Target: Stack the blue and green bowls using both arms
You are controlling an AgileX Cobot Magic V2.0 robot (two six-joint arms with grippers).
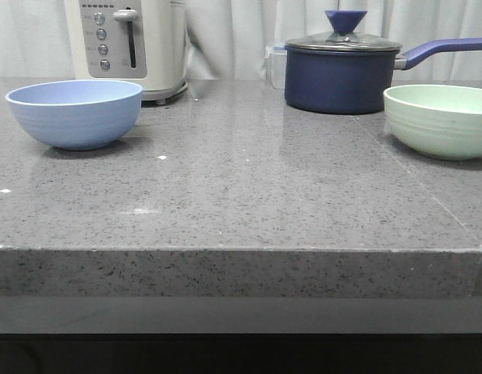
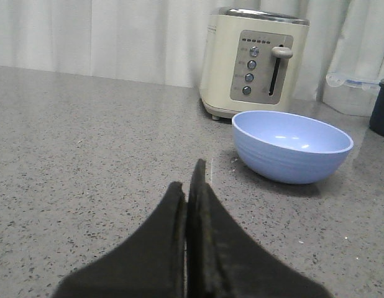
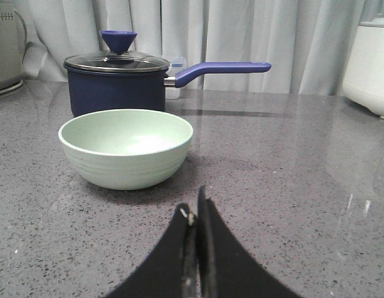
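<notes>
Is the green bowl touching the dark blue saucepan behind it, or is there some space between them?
Apart. In the right wrist view the green bowl's rim overlaps the saucepan's base, but the front view shows the saucepan standing further back.

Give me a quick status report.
Left tool shut, right tool shut, both empty. Blue bowl and green bowl apart, unstacked. Nothing between them.

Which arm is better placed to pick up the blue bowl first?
The left. Its pincer, shut, faces the blue bowl on the left of the counter. The right pincer, also shut, faces the green bowl on the far right.
</notes>
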